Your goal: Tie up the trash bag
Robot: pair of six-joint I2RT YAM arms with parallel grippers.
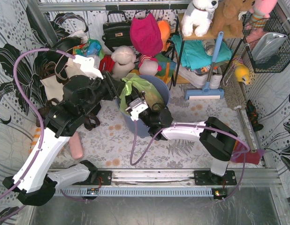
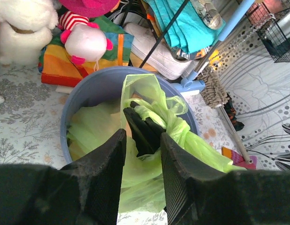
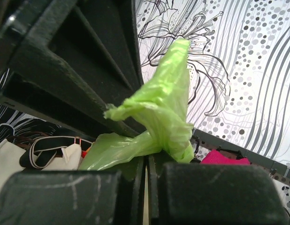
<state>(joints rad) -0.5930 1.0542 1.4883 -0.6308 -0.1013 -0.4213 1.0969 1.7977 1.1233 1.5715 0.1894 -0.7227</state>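
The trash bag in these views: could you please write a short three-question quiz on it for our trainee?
1. True or false: the right gripper is shut on a twisted strand of the trash bag.
2. Multiple choice: the trash bag sits inside (A) the blue-grey bin, (B) a cardboard box, (C) a metal sink.
3. Fill in the word: in the left wrist view, the jaws of the left gripper stand ____, with green plastic showing in the gap between them.

Key: 1 true; 2 A; 3 open.
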